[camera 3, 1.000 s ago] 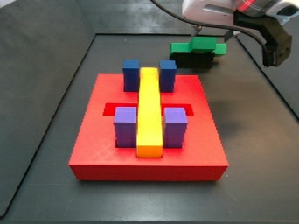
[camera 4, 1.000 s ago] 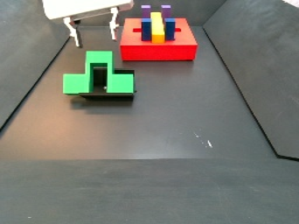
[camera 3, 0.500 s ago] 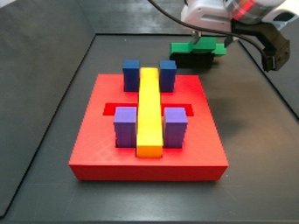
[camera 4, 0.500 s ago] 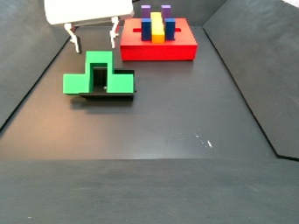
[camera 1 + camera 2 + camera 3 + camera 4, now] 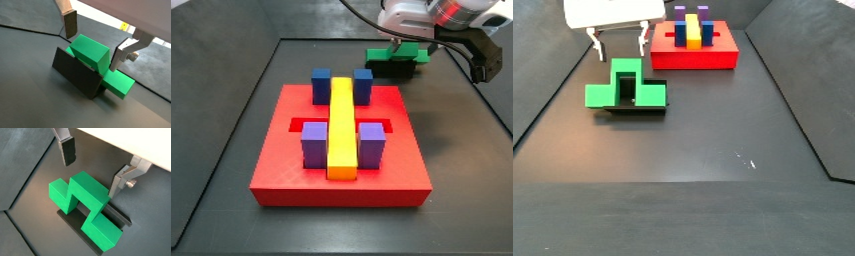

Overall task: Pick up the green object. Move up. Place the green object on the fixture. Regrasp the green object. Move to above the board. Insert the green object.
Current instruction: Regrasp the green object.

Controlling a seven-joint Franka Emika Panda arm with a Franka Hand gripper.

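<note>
The green object (image 5: 89, 50) sits on the black fixture (image 5: 72, 75), one stepped end sticking out past it; it also shows in a wrist view (image 5: 79, 202) and in both side views (image 5: 390, 54) (image 5: 623, 86). My gripper (image 5: 97, 37) is open and empty, just above the green object, with its raised part between the two fingers. One finger (image 5: 121, 179) is close beside the block. The other finger (image 5: 67, 150) stands well apart from it. The red board (image 5: 338, 186) carries a yellow bar (image 5: 342, 125) with blue and purple blocks.
The fixture (image 5: 643, 104) stands on the dark floor a short way from the board (image 5: 694, 59). In a side view the gripper (image 5: 620, 40) hangs just above the green object on the fixture. Raised dark walls border the floor (image 5: 800, 110).
The gripper has shifted slightly toward the green object and stays open. The green object and the fixture have not moved.
</note>
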